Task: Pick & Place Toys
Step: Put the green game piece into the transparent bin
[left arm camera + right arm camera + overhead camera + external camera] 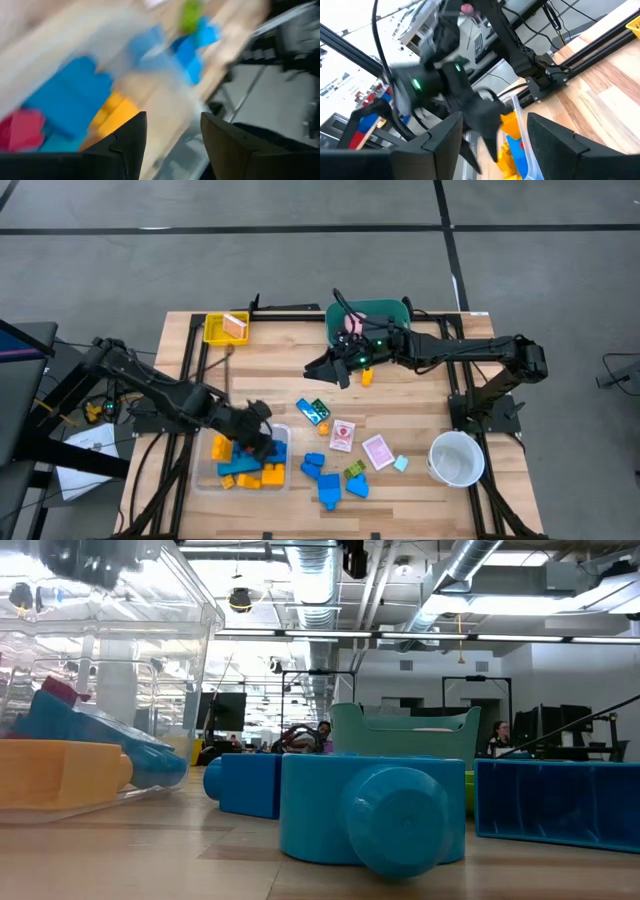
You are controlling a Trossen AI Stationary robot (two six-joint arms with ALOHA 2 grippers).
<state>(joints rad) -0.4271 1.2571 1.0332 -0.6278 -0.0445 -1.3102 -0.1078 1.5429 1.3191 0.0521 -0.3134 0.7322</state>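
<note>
We see the left gripper (262, 432) parted and empty over the clear tray (205, 480) of blocks (245, 470), apparently sorting toys, while the right gripper (333, 368) hangs open and empty near the teal tub (398, 308).

Blue, orange blocks (262, 476) — teal tub (398, 312), yellow tray (216, 332)

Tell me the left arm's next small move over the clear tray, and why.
Probably lift the left pincer straight up out of the clear tray. Its fingers stand apart with nothing between them, and blue and yellow blocks already lie in the tray below. More blue blocks wait on the table beside it. The right pincer hovers near the teal tub.
</note>
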